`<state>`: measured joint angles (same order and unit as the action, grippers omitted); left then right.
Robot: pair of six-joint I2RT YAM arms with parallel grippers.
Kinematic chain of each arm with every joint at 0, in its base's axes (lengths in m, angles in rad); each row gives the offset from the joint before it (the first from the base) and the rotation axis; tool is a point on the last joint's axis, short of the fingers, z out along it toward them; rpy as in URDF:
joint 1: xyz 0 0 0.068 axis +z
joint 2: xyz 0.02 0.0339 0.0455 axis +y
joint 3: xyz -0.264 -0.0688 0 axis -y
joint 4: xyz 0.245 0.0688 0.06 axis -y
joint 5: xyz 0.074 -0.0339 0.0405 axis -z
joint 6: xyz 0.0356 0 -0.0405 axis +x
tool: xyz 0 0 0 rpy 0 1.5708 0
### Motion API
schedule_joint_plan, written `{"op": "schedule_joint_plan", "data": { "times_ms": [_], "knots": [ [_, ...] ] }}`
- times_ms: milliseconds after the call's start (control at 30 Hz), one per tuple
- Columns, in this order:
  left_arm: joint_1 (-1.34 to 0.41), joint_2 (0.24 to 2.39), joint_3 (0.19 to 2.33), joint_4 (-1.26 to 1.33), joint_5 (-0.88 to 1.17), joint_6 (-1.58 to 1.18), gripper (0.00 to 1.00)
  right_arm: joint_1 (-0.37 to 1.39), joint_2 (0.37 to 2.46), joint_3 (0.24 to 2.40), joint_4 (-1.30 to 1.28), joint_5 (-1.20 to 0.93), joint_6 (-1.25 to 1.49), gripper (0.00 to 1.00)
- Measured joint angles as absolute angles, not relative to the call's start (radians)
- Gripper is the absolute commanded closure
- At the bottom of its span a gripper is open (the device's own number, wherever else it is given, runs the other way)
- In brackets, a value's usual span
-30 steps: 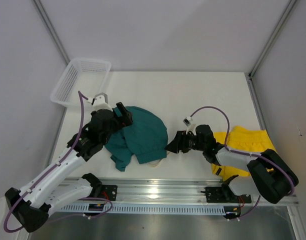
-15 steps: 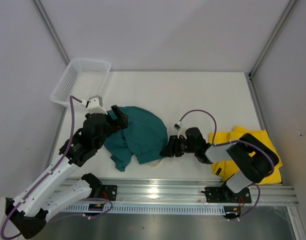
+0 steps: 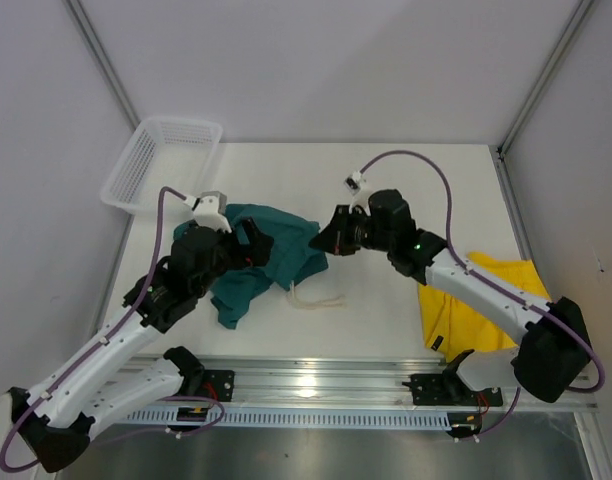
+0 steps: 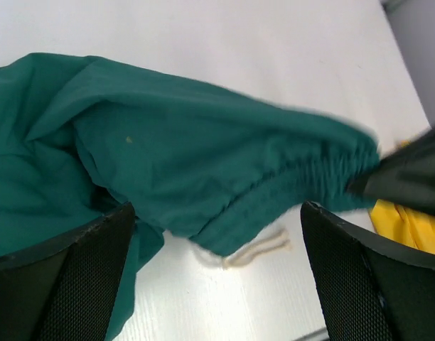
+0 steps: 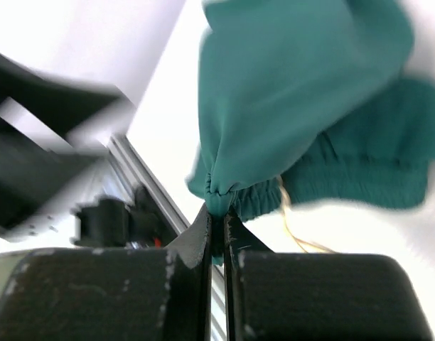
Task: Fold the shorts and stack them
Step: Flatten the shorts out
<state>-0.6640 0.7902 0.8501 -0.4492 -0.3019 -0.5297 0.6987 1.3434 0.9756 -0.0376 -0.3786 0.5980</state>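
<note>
White tabletop, walled on three sides, carrying the items below

1. Right arm: stretched from its base across the yellow shorts, which lie crumpled at the near right edge, well apart from the work
2. Left arm: elbow bent, wrist poised over the left part of the teal heap
3. Teal shorts: left of centre, unfolded; long axis roughly left to right, spanning from one gripper to the other; right end apparently lifted, left end heaped on the surface
4. White mesh basket: far left corner
5. Left gripper: jaws spread wide, cloth beneath and between them, nothing gripped
6. Right gripper: jaws pinched tight on the elastic waistband
7. Pale drawstring: trailing on the table below the lifted edge
</note>
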Motion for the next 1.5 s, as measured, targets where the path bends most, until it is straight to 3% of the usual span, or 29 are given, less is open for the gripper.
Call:
{"op": "schedule_joint_plan", "data": {
  "times_ms": [200,533,867,1067,1233,1333,1433,1467,1500],
  "knots": [
    [-0.833,0.782,0.841,-0.366,-0.281,-0.441,0.01,0.699,1.326,1.256,-0.253,-0.318,0.585,1.00],
    [-1.055,0.795,0.798,-0.209,-0.395,-0.310,0.01,0.754,1.367,1.317,-0.393,-0.289,0.630,1.00],
    [-1.092,0.887,0.760,-0.126,-0.568,-0.252,0.01,0.799,1.378,1.355,-0.410,-0.274,0.663,1.00],
    [-1.097,0.911,0.720,-0.049,-0.678,-0.222,0.07,0.807,1.378,1.355,-0.414,-0.276,0.691,1.00],
    [-1.097,0.916,0.677,0.062,-0.707,-0.181,0.20,0.810,1.378,1.355,-0.414,-0.279,0.729,1.00],
    [-1.098,0.931,0.671,0.131,-0.703,-0.166,0.41,0.810,1.378,1.355,-0.408,-0.281,0.749,1.00],
    [-1.105,0.943,0.659,0.200,-0.675,-0.150,0.72,0.810,1.380,1.355,-0.394,-0.282,0.765,1.00],
    [-1.108,0.949,0.657,0.219,-0.668,-0.147,0.96,0.810,1.381,1.355,-0.386,-0.283,0.767,1.00],
    [-1.111,0.953,0.656,0.233,-0.661,-0.146,1.00,0.810,1.382,1.355,-0.381,-0.282,0.768,1.00]
  ]
}}
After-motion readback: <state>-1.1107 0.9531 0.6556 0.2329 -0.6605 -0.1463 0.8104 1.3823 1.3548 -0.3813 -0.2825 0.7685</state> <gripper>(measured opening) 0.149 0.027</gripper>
